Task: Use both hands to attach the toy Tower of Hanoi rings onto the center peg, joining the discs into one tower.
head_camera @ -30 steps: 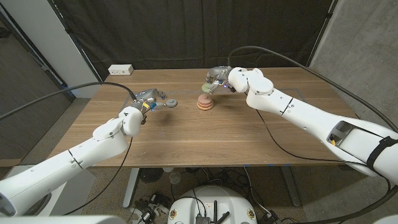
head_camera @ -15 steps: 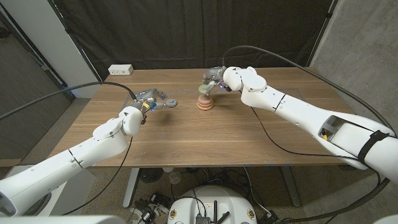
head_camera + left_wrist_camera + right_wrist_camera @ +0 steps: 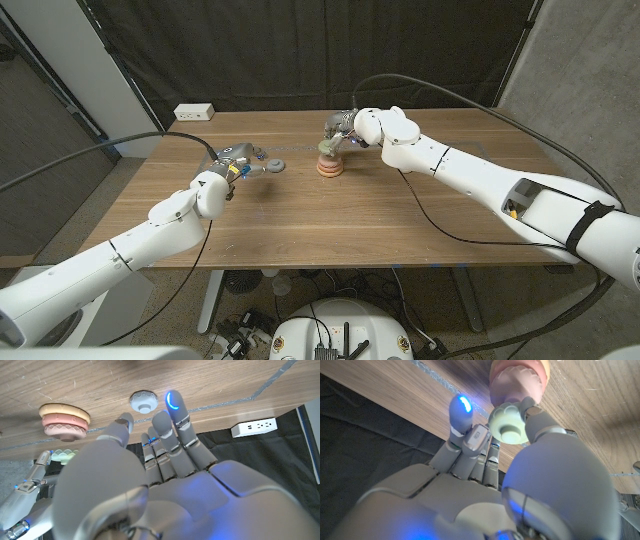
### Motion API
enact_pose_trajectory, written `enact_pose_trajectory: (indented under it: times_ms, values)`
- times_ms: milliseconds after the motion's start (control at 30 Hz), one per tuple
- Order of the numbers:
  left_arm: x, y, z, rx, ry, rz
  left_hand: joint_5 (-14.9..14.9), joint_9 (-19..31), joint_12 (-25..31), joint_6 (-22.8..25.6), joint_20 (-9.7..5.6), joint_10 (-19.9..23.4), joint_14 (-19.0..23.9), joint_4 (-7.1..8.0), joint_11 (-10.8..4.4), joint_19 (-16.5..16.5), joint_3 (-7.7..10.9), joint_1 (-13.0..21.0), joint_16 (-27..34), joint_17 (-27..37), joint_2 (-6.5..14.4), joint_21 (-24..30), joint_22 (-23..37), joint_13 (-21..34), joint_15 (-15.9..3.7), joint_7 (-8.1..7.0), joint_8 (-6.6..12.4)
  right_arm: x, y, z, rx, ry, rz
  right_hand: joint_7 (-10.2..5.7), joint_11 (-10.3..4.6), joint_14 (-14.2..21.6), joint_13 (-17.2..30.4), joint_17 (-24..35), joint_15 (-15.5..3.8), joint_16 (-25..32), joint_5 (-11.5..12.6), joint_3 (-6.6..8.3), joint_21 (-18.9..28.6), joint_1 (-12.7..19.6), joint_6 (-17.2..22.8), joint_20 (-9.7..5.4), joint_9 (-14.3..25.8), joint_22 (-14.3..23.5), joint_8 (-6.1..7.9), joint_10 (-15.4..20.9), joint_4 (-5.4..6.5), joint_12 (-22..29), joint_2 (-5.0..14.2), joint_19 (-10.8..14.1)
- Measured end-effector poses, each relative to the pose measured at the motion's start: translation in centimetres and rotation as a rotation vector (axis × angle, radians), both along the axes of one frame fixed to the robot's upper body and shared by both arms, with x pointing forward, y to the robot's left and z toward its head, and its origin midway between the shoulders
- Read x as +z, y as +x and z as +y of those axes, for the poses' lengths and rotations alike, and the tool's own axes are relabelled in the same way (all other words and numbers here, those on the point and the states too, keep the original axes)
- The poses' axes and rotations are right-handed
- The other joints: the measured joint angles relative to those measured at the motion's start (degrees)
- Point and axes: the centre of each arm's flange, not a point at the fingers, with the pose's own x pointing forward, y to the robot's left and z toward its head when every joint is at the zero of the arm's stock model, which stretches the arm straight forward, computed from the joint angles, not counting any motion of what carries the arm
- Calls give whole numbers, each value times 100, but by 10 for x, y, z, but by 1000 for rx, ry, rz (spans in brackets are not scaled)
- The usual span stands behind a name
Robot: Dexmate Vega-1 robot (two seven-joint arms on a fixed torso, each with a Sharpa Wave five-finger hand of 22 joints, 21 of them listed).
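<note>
A short stack of rings (image 3: 328, 167), pink with a yellow one, stands at the middle of the wooden table (image 3: 330, 220); it also shows as the stack (image 3: 65, 422) and the stack (image 3: 519, 375). My right hand (image 3: 342, 131) pinches a pale green ring (image 3: 327, 149) between thumb and finger just above the stack; the same green ring (image 3: 509, 425) sits close to my right wrist camera. A grey-white ring (image 3: 272, 166) lies on the table left of the stack. My left hand (image 3: 238, 160) reaches toward that grey-white ring (image 3: 144, 401) with fingers extended, holding nothing.
A white power strip (image 3: 194, 112) lies at the table's far left corner, also seen as the power strip (image 3: 252, 427). Black cables trail from both arms over the table. A dark curtain hangs behind the far edge.
My right hand has moved left and slightly down with the green ring, closer over the stack. The left hand and the grey-white ring have not moved.
</note>
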Motion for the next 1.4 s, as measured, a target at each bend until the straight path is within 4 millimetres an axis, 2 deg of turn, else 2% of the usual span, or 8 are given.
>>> enact_pose_trajectory:
  times_ms: [433,1233,1400]
  values:
    - [-1,1,0,-1,-7,2,0,0,0,0,0,0,0,14,0,0,14,0,0,-15,0,0,0,0,0,0,0,-6,12,4,-29,-13,38,0,-18,0,1,0,0,0,20,0,1,0,0,0,0,-28,0,18,0,-35,0,0]
    - [-4,5,0,-3,-14,12,0,0,0,0,0,61,0,5,-2,0,54,0,33,-11,0,0,0,-1,0,0,0,-17,22,5,-54,-29,65,3,-21,0,122,0,0,0,19,0,-22,0,-3,0,0,-27,0,16,0,-70,0,-1]
    - [-5,6,0,-4,-16,13,0,0,0,0,0,61,0,-1,-2,0,81,0,33,-13,0,0,0,-1,0,0,0,-18,22,4,-58,-35,62,5,-111,0,215,0,0,0,17,0,-38,0,-5,0,0,-47,0,-74,0,-103,0,-1]
